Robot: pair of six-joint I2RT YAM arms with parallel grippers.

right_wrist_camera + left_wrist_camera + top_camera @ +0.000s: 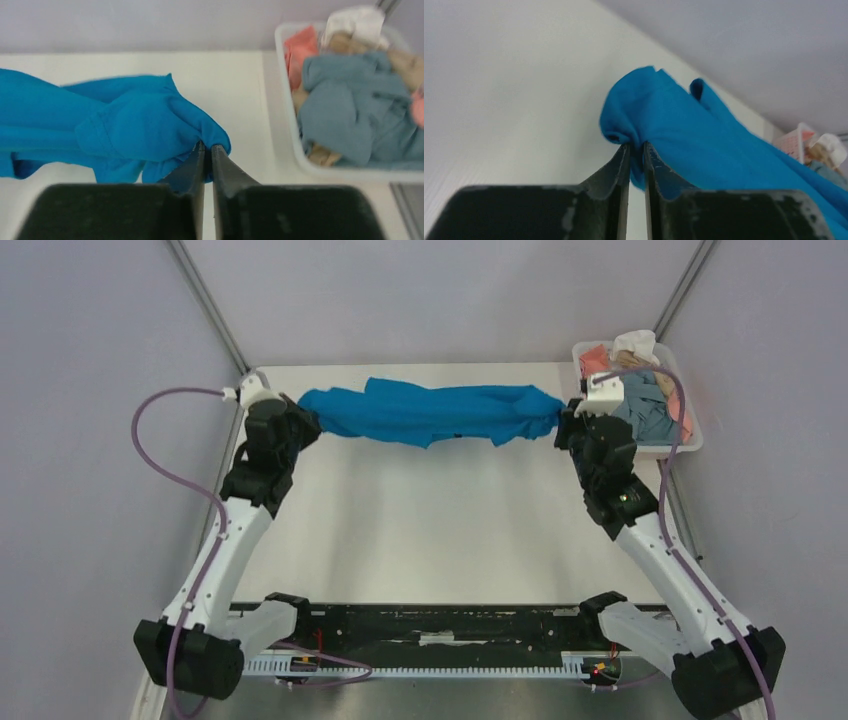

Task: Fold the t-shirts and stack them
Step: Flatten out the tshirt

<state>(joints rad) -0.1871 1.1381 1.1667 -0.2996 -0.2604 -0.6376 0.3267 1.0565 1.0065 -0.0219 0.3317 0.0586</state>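
Observation:
The bright blue t-shirt point(430, 412) hangs stretched between both grippers above the far part of the table. My left gripper point(303, 423) is shut on its left end, and the left wrist view shows the blue t-shirt point(704, 135) pinched between the fingertips point(624, 155). My right gripper point(562, 423) is shut on its right end, and the right wrist view shows the blue t-shirt point(125, 130) bunched at the gripper point(208, 147). The grey-blue t-shirt point(350, 110), salmon pink t-shirt point(300, 47), tan and white t-shirts lie crumpled in the tray.
The white plastic tray point(690, 440) stands at the table's far right corner, just behind my right gripper; it also shows in the right wrist view point(295, 150). The white table point(430, 530) lies below the shirt. Grey walls close in the back and sides.

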